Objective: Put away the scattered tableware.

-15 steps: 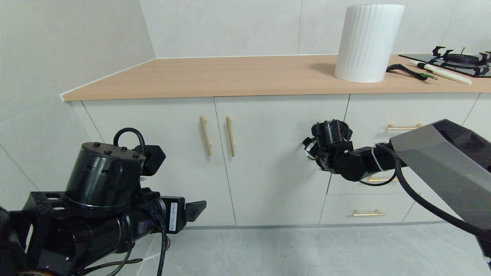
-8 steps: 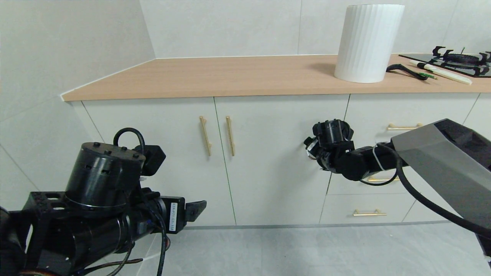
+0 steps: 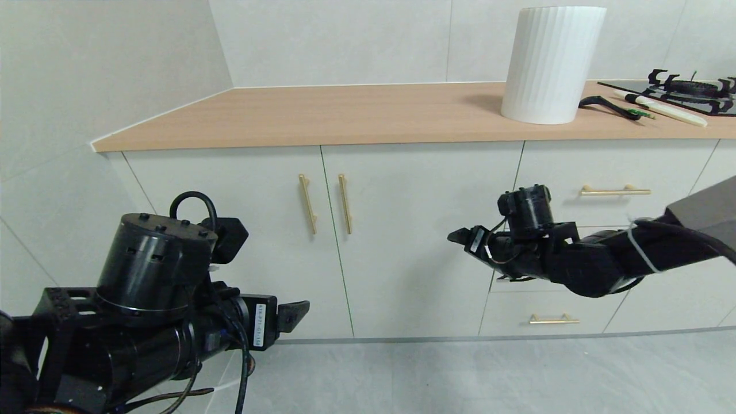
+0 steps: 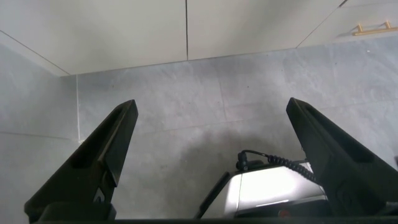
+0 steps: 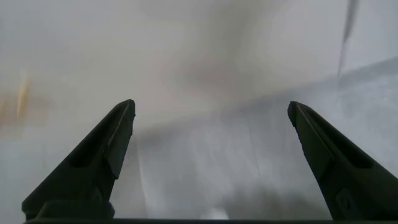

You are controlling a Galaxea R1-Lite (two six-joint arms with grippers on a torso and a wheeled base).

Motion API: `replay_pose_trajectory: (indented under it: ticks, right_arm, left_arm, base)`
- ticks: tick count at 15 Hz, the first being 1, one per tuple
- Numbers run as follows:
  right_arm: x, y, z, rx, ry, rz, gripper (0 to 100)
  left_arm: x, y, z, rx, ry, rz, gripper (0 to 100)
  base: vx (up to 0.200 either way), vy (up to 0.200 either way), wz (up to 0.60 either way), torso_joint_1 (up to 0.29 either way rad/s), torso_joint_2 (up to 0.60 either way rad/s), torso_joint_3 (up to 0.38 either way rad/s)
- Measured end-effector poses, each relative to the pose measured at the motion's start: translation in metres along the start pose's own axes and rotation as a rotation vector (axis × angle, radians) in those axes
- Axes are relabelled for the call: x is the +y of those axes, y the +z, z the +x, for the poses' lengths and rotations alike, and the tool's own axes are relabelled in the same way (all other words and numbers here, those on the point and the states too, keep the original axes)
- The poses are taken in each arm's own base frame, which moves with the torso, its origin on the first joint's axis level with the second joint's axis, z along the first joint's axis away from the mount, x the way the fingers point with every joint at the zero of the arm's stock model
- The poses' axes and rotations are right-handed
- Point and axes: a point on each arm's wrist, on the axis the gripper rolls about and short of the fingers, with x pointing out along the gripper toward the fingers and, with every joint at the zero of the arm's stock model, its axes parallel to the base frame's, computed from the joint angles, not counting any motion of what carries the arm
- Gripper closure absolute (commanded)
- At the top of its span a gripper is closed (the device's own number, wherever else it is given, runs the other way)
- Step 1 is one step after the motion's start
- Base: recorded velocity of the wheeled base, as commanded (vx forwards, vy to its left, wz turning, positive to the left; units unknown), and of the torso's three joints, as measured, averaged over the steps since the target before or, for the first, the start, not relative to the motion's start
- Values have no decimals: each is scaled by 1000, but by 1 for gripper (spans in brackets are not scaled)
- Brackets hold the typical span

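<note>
On the wooden counter [image 3: 322, 118], at the far right, lie a black curved utensil [image 3: 609, 107] and a long white utensil [image 3: 667, 109] beside a tall white ribbed container [image 3: 551, 64]. My right gripper [image 3: 461, 236] hangs in front of the cabinet doors, well below the counter, pointing left. In the right wrist view the right gripper [image 5: 211, 104] is open with nothing between its fingers. My left gripper [image 3: 292, 315] sits at the left, well above the floor. Seen from the left wrist, the left gripper [image 4: 211, 106] is open and empty over grey floor tiles.
A black stove burner [image 3: 693, 87] stands at the counter's far right edge. Below the counter are cabinet doors with gold handles [image 3: 309, 203] and drawers [image 3: 614, 190] on the right. Tiled wall closes the left side. Grey floor [image 3: 460, 374] lies open below.
My right arm has swung, so its wrist sits farther right and the gripper now points left. The left arm has not moved.
</note>
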Motion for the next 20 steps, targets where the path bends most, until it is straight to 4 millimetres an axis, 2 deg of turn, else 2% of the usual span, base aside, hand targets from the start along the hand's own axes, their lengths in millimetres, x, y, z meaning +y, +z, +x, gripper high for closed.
replay_pose_trajectory:
  ticks: [4,6,9,11,13,16,17,20]
  right_arm:
    - [6,8,-47,-49,98,-70,0]
    - [11,18,-80,-112,117,-105,0]
    - [11,30,-142,-254,113,-170,0]
    - [5,31,-185,-345,99,-217,0]
    - [-5,28,-231,-436,96,-275,0]
    - [-32,13,-301,-590,63,-386,0]
    - [-46,4,-322,-641,35,-422,0]
    - [-87,-31,-369,-757,-86,-479,0]
  left_arm:
    - [2,2,-5,-19,-3,-8,0]
    - [7,7,-15,-56,-4,-24,0]
    - [23,17,-44,-169,-2,-51,0]
    - [34,18,-68,-245,1,-68,0]
    - [49,11,-94,-324,12,-69,0]
    - [72,-15,-134,-447,63,-31,0]
    - [79,-26,-147,-495,85,-22,0]
    - [94,-61,-179,-602,150,-19,0]
  base:
    - [0,0,0,0,0,0]
    - [0,0,0,0,0,0]
    - [0,0,0,0,0,0]
    - [0,0,0,0,0,0]
    - [0,0,0,0,0,0]
    - [0,0,0,0,0,0]
    - [0,0,0,0,0,0]
    - [0,0,0,0,0,0]
